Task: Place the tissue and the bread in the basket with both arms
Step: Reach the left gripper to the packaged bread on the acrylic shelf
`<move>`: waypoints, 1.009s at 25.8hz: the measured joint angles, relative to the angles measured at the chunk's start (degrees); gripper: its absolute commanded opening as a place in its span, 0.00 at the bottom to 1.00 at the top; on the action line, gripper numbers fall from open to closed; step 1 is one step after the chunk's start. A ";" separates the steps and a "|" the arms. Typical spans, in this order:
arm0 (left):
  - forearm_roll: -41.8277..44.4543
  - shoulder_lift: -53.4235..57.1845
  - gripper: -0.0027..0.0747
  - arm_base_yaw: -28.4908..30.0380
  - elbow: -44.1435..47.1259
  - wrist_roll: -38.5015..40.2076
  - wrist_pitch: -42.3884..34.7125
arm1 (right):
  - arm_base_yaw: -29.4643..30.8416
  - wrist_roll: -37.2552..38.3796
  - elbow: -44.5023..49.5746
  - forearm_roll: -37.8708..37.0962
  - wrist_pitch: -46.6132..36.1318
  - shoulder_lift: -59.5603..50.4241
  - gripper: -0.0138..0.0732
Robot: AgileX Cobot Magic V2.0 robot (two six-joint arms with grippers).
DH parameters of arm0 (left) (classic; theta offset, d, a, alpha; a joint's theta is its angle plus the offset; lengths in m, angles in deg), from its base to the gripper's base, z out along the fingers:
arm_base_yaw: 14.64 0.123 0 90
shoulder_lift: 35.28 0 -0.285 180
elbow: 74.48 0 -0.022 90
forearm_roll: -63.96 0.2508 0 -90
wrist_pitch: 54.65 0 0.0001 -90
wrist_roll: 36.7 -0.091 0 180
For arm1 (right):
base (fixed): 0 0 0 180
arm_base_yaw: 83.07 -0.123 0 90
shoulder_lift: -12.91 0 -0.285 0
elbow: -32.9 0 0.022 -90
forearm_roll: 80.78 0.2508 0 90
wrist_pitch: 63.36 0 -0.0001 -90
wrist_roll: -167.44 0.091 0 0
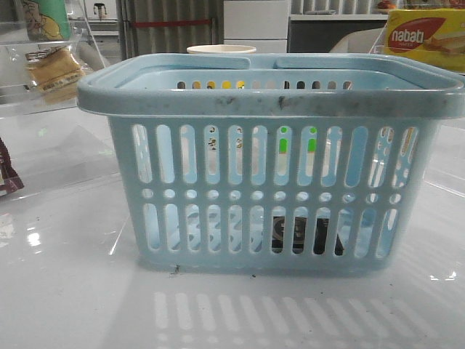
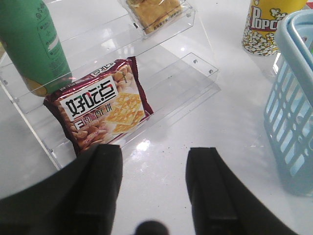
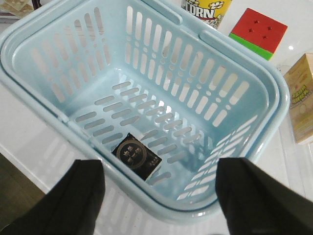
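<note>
Two hands are up and both stand spread with nothing between their fingers. From its wrist camera, the left hand (image 2: 154, 188) hangs over bare white counter (image 2: 205, 122), just in front of a maroon cracker packet (image 2: 100, 110) that leans against a clear acrylic stand (image 2: 193, 66). A green bottle (image 2: 32, 44) sits on that stand, and on its upper step lies the bread (image 2: 154, 12), tan slices in clear wrap; in the front view it shows at the far left (image 1: 54, 70), well apart from the basket. The right hand (image 3: 159, 198) hovers above the near rim of the light-blue basket (image 3: 266, 88). Down on the slotted floor lies the tissue (image 3: 136, 156), a flat black packet with a pale ring mark, close to the near wall. Beyond the basket's far side stand a popcorn cup (image 3: 203, 11) and a red and green cube (image 3: 257, 32).
</note>
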 measured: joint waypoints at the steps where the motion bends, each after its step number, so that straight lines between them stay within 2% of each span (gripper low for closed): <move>1: 0.00 0.00 0.53 0.00 0.00 0.00 0.00 | 0.00 0.00 1.47 -0.09 0.00 -1.89 0.83; 3: 0.00 0.00 0.57 0.00 0.00 0.00 0.00 | 0.00 0.00 4.73 -0.09 0.11 -6.05 0.83; 7: 0.00 0.00 0.77 0.00 0.00 0.00 -0.28 | 0.00 0.00 9.01 -0.09 1.02 -12.36 0.83; 8: 0.00 0.00 0.79 0.00 0.00 0.00 -0.87 | 0.00 0.00 9.59 -0.09 1.44 -13.50 0.83; 14: 0.00 -1.01 0.80 0.00 -0.55 0.00 -4.02 | 0.00 0.00 10.12 -0.09 1.84 -15.39 0.83; 17: 0.00 -5.00 0.80 0.00 -2.80 0.00 -4.15 | 0.00 0.00 10.12 -0.09 1.84 -15.39 0.83; 26: 0.00 -28.54 0.80 0.00 -15.88 0.00 -7.17 | 0.00 0.00 10.12 -0.09 1.84 -15.39 0.83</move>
